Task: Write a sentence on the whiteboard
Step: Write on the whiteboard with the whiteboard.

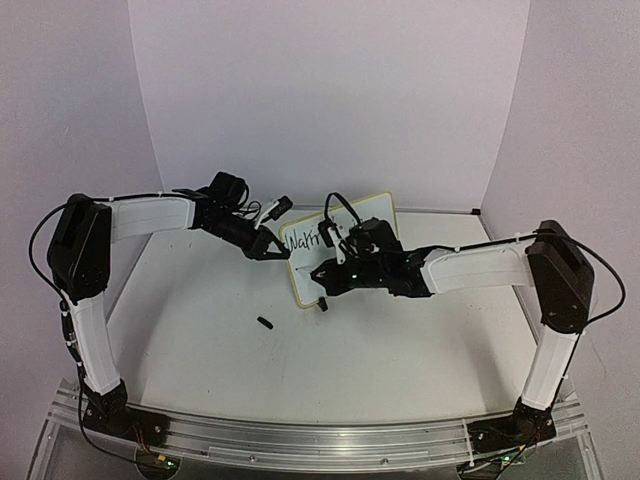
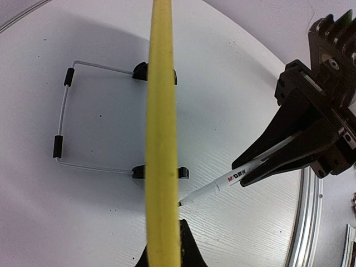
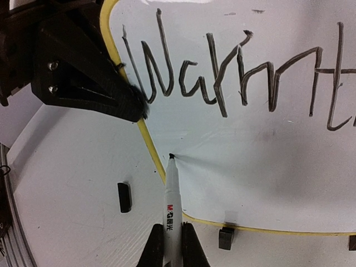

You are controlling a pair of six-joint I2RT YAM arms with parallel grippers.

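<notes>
The whiteboard point(image 1: 355, 225) stands upright on the table, its pale yellow rim point(image 2: 161, 133) edge-on in the left wrist view. My left gripper point(image 1: 270, 250) point(image 2: 164, 247) is shut on the board's left rim, also showing as a black clamp point(image 3: 89, 72). One line of the sentence point(image 3: 233, 72) is written in black along the top, roughly "Warmth", running off the right side. My right gripper point(image 3: 173, 229) point(image 1: 322, 278) is shut on a white marker point(image 3: 172, 200) point(image 2: 222, 183). The marker's black tip touches the blank lower left of the board, just inside the rim.
The marker's black cap point(image 1: 265, 323) point(image 3: 124, 197) lies on the table left of the board. Behind the board are its wire stand point(image 2: 62, 117) and black clip feet point(image 2: 139, 70) point(image 3: 226, 238). White walls enclose the table on three sides.
</notes>
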